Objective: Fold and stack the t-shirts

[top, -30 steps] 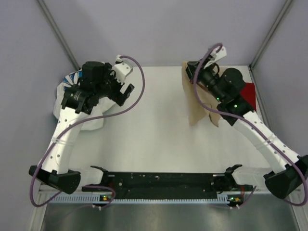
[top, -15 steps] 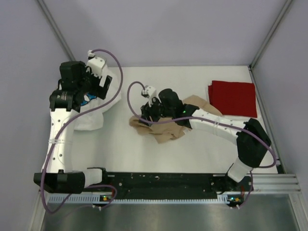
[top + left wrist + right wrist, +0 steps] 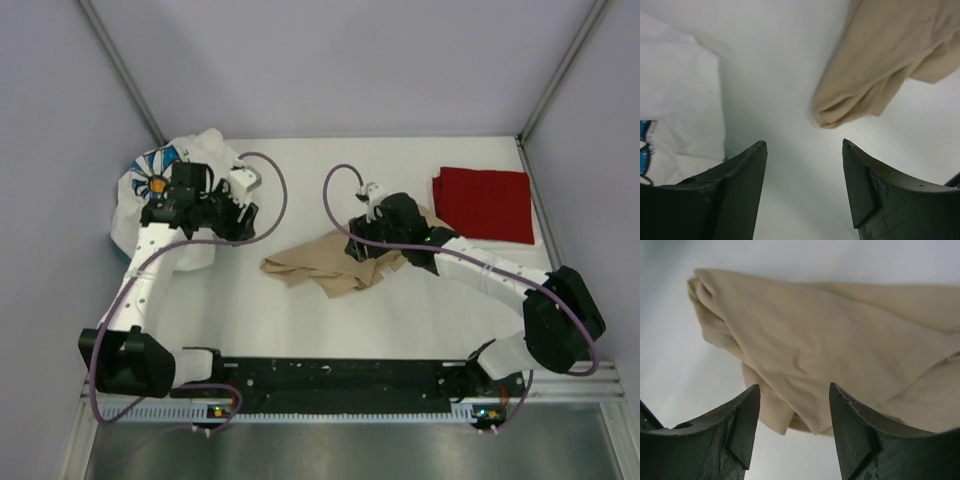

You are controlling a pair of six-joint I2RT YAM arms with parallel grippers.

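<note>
Bunched shirt (image 3: 133, 207) at far left of the table (image 3: 300, 165), loose shirt (image 3: 310, 266) mid-table, folded shirt (image 3: 485, 205) far right, left gripper (image 3: 803, 145) between the first two, right gripper (image 3: 793, 388) over the loose shirt.

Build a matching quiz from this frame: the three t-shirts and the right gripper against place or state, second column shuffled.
Column 1
1. tan t-shirt
2. dark red t-shirt
3. white daisy-print t-shirt
4. right gripper

Column 2
A. folded flat, far right
B. open, over the tan t-shirt
C. crumpled, in the middle
D. bunched in the far left corner

Pairs: 1-C, 2-A, 3-D, 4-B
</note>
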